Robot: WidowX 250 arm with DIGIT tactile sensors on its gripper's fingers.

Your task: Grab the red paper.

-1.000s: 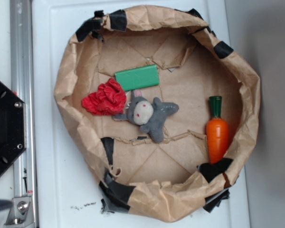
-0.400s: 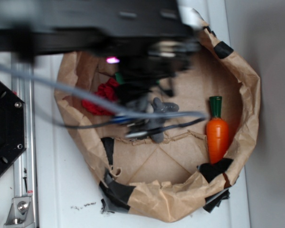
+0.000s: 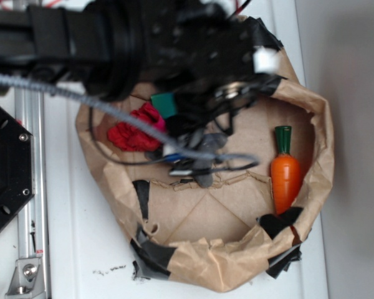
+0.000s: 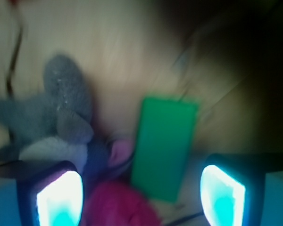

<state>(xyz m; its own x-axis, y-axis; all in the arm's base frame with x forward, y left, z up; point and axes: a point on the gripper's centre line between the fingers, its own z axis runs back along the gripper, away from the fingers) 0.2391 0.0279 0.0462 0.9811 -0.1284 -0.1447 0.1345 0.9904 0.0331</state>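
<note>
Red paper lying in the paper basket, claw hanging wide above it.

You are looking at the red paper (image 3: 134,129) lying at the left of the crumpled brown paper basket (image 3: 311,162), touching the grey plush toy (image 4: 52,127) and just beside the green block (image 4: 165,146). Your gripper (image 4: 141,197) is standing wide apart, holding nothing, its lit fingertips (image 4: 59,197) framing paper and block. The orange carrot (image 3: 285,174) is lying well apart at the right.

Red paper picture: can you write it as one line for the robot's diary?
gripper: open, empty | crumpled bright red paper wad: between fingers, ungrabbed | flat green block, grey plush toy: beside it
</note>
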